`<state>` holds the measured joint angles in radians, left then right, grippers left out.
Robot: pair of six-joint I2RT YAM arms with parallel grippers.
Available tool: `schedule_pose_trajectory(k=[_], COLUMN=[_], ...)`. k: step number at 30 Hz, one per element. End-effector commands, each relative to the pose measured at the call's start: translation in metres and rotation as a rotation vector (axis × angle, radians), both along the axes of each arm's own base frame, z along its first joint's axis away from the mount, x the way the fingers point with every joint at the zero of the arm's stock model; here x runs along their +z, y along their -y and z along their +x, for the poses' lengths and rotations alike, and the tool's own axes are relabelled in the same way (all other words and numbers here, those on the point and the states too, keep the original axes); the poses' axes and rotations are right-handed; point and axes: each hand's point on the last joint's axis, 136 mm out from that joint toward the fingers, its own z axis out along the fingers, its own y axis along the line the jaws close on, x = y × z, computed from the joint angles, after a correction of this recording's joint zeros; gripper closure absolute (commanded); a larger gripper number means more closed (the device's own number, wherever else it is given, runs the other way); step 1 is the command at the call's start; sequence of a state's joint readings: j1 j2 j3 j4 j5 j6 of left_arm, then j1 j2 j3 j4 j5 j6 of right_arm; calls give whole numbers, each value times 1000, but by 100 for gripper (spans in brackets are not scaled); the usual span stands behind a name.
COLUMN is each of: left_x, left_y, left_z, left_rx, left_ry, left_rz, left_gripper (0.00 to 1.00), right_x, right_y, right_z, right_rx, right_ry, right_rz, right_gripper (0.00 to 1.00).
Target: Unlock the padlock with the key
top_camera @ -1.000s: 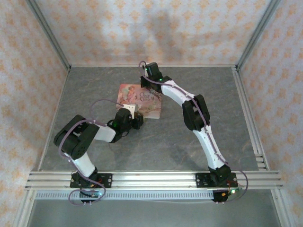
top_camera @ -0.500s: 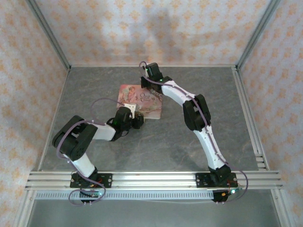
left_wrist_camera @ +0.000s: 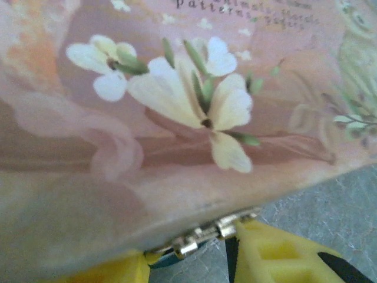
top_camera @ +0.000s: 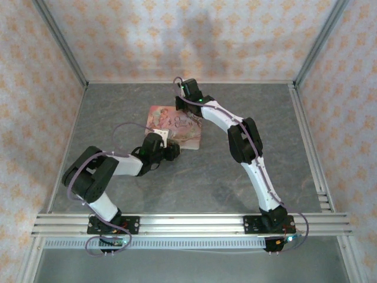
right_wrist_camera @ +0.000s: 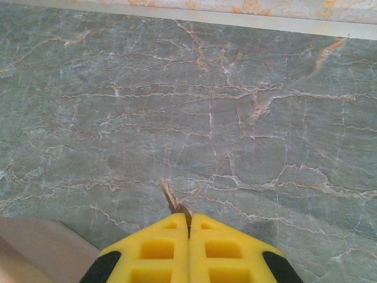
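- The right gripper (right_wrist_camera: 188,229) has its yellow fingers pressed fully together, pinching the key (right_wrist_camera: 171,199) right at the tips.
- Just the thin end of the key pokes out past the fingertips, tilted a bit to the left and hanging over the grey marble-look table (right_wrist_camera: 247,118).
- From overhead, that gripper sits at the far side of the pink tin (top_camera: 177,125). A corner of the tin peeks in at the bottom left of the right wrist cam.
- The left gripper (left_wrist_camera: 191,250) is right up against the near edge of the tin. Its fingers are apart, one on each side of the little metal clasp (left_wrist_camera: 206,234) on the tin's rim.
- The padlock (left_wrist_camera: 160,261) is just a sliver of teal tucked under that clasp, between the two yellow fingers and right beside the left-hand one.
- Honestly can't tell if the left fingers are actually squeezing the padlock or only bracketing it. It's way too close and blurry down there.
- The tin lies flat on the table with its flower-print lid facing up, and the two grippers are well apart across it.
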<state>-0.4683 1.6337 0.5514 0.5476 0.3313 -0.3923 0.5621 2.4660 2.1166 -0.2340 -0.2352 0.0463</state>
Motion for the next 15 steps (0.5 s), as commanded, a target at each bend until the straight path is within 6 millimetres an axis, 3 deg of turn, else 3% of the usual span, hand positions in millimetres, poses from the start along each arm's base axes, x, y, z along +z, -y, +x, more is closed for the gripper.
schedule_pose_trajectory(k=[1,7,10,15], left_x=[17,18,19,12], left_y=[-5,-5,2,6], left_z=[2,0,4,9], left_rx=[8,-3,-30,-34], left_ry=[60,70,67,49], left_rz=[-18,-14,-40,-50], left_gripper=[61,62,74,78], right_x=[-41,-40,-41,-39], right_y=[2,2,2,2], right_z=[-30,-29,-29,-29], right_rx=[28,22,21,21], right_ry=[-129,-130,-132,-130], right_rz=[-80,-75,-75,-77], right_gripper=[100,100,100,100])
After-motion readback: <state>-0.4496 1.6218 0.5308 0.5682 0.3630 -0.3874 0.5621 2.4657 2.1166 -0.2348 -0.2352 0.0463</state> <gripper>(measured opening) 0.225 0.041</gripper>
